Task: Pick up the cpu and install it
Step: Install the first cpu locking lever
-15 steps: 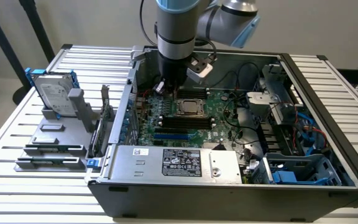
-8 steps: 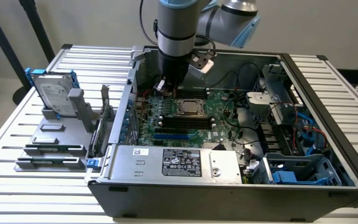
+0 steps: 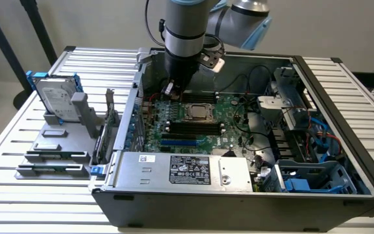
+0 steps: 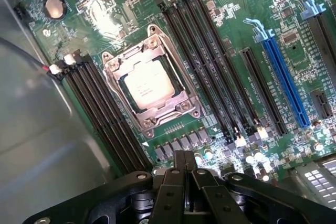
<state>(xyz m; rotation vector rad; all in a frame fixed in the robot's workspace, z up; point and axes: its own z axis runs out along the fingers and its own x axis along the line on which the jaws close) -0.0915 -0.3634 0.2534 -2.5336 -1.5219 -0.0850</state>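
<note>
- One arm (image 3: 185, 29) comes down nearly vertical into the open computer case (image 3: 239, 195), its wrist just inside the back wall.
- Its gripper (image 3: 172, 90) hangs low over the green motherboard (image 3: 229, 105), toward the exterior view's left of the socket. In the wrist view the two black fingers (image 4: 176, 182) sit pressed together, so it's closed with nothing between them.
- One cpu (image 4: 148, 84), silver square top, sits inside the metal socket frame (image 4: 152, 80) in the middle of the board. Looks seated flat in there, with the frame around it. The gripper is near it but not touching.
- Memory slots: four long black ones (image 4: 210, 61) on one side of the socket in the wrist view, and another bank (image 4: 105, 114) on the other side that I can't count cleanly.
- One blue expansion slot (image 4: 286, 80) on the board, black ones beside it.
- One silver power supply box (image 3: 183, 170) with a label at the case's near edge.
- Outside the case, on the exterior view's left, one hard drive (image 3: 56, 97) stands upright in a blue bracket on a grey holder (image 3: 64, 141), plus a couple of grey slotted trays (image 3: 50, 163) in front of it.
- All of it sits on one slatted metal table (image 3: 18, 195).
</note>
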